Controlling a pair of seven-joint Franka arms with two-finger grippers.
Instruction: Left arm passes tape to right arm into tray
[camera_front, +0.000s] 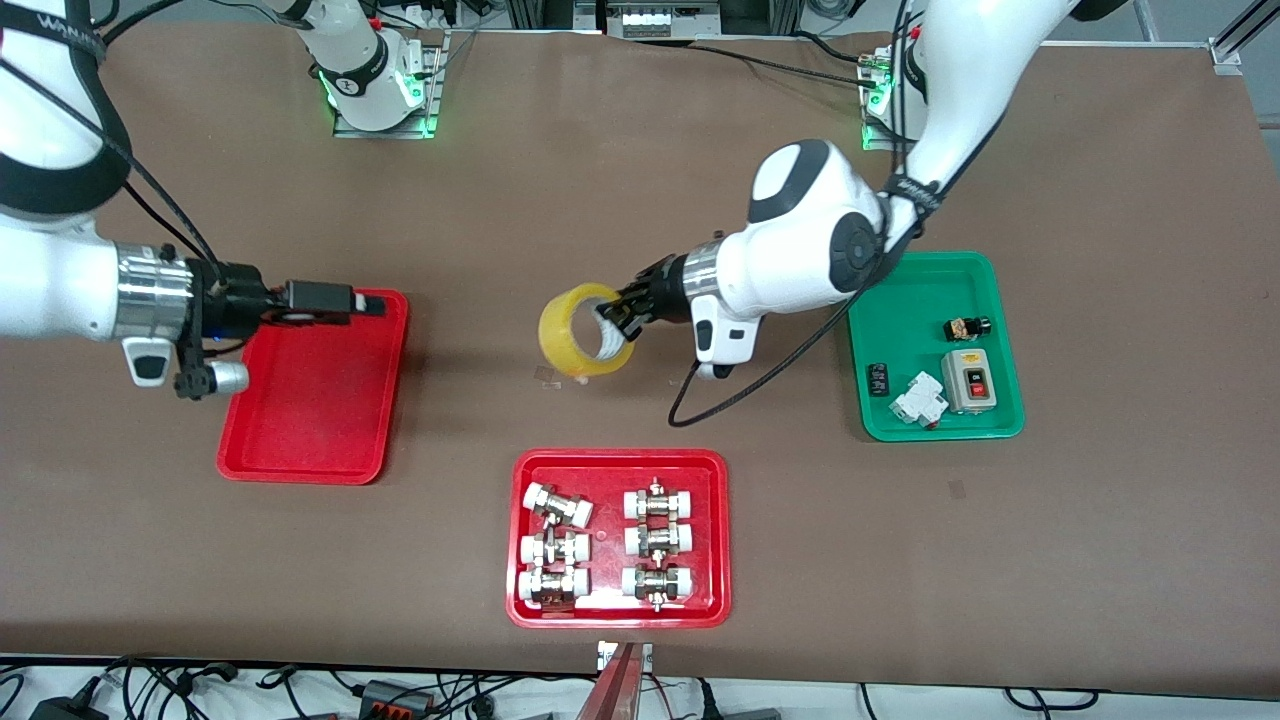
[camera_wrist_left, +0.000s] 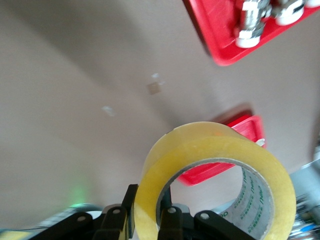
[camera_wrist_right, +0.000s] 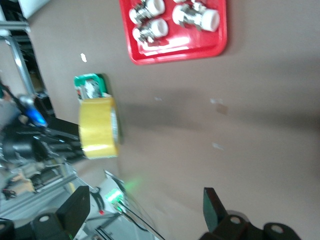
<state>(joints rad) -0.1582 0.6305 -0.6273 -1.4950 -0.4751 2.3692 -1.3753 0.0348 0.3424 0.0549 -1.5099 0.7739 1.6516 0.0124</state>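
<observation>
Left pincer pinches tape by its wall, above bench; right pincer, spread, over tray. Thin one-wall grip may slip at handover.

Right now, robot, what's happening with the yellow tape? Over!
Left gripper shut on tape, held above bare table. Right gripper open, moving over plain red tray. Nothing between them.

The left arm reaches from its base toward the middle of the desk, wrist tilted down. Its gripper has the jaws closed on the tape, held in the air. The right arm is also tilted down at the wrist; its gripper is over the tray, jaws spread wide.
</observation>
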